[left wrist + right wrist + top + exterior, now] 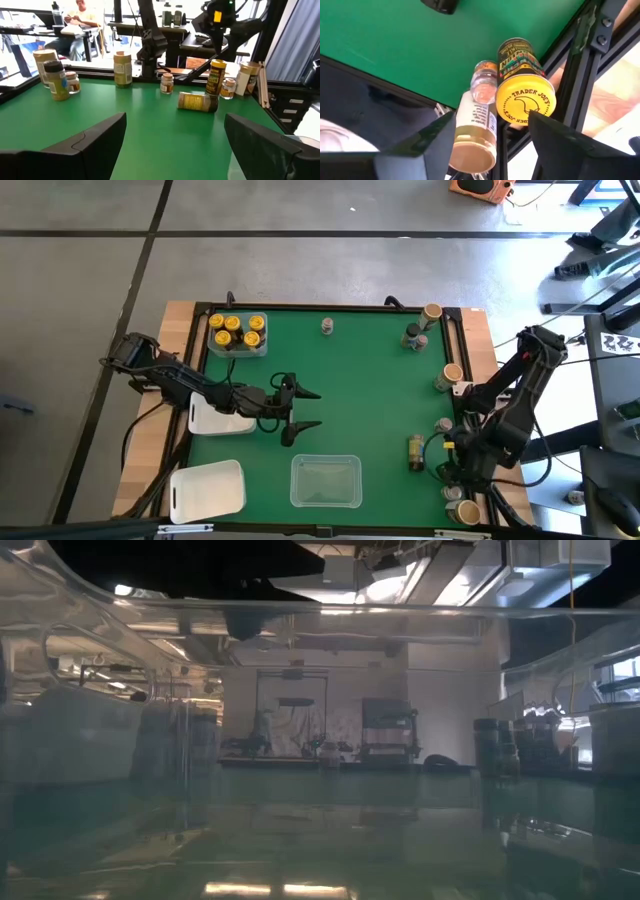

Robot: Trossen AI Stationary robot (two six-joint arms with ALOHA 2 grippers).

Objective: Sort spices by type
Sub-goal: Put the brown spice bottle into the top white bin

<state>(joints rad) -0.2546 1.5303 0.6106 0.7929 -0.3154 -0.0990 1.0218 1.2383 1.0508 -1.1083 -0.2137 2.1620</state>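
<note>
a green mat (350, 400) covers the wood-edged table (178, 320) on a grey tiled floor, yellow-lidded spice jars (238, 330) filling one clear tray (238, 348). the left gripper (305, 409) hovers mid-mat, jaws wide and empty. the right gripper (485, 145), jaws apart, hovers above the jars at the table's right edge; it holds nothing.

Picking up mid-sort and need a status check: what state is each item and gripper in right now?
left gripper: open, empty, over the mat's middle.
right gripper: open above jars at the mat's right edge; empty.
yellow-lid jar: upright.
tan-lid jar: upright.
tray of yellow-lid jars: part filled.
clear tray: empty.
lying jar: on its side.
</note>
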